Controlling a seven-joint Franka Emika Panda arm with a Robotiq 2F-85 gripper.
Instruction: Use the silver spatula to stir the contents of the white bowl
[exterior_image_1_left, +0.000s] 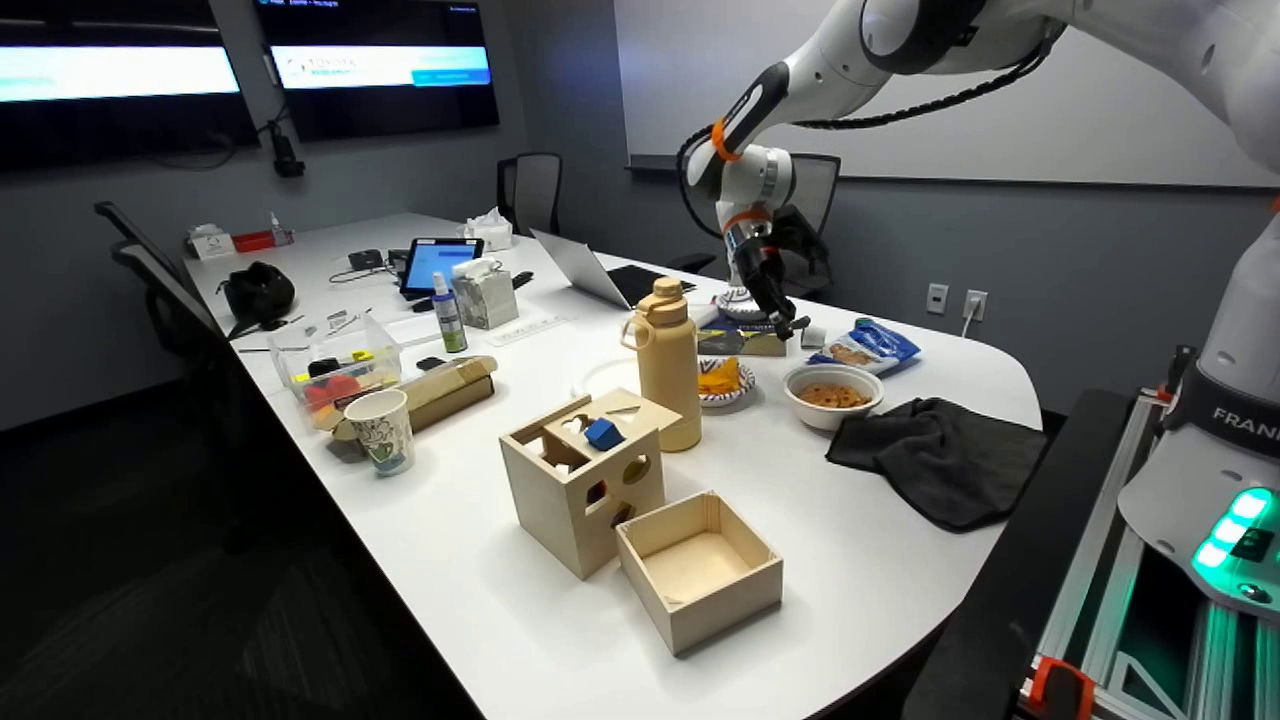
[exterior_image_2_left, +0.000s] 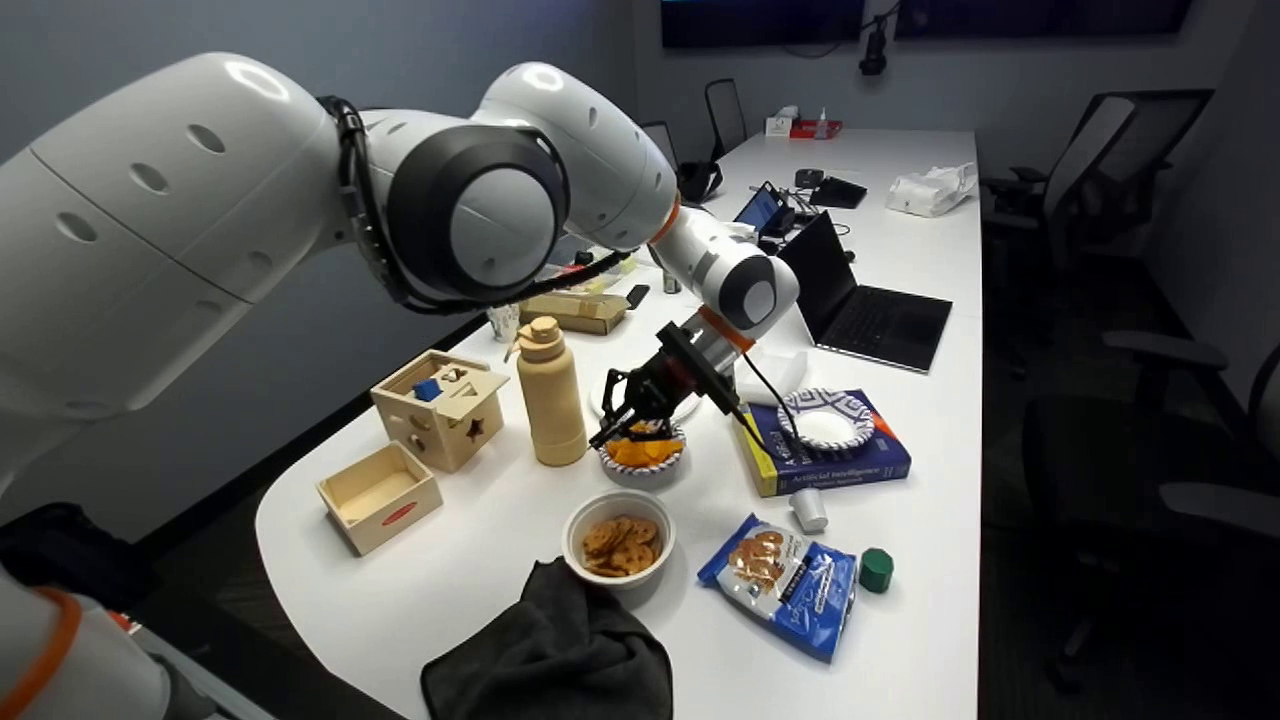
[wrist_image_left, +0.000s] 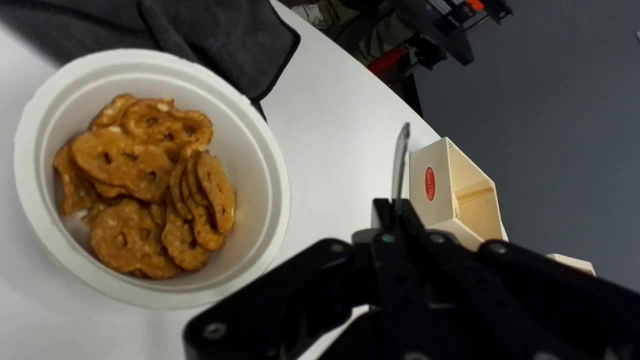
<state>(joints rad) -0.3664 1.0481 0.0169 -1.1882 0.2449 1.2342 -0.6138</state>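
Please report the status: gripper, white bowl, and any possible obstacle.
Gripper holds silver spatula. White bowl upright, brown snacks inside, spatula outside it. Dark cloth right beside the bowl, could perhaps catch.

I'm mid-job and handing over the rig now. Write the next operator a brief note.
Gripper: shut on the spatula, held above the table, clear of the white bowl.
Location: white bowl on the table beside the cloth, with crisps in it.
Done: spatula in grip. Whether any stirring has happened, these views don't show.
Left: likely move over the white bowl, lower the spatula into the crisps and stir.
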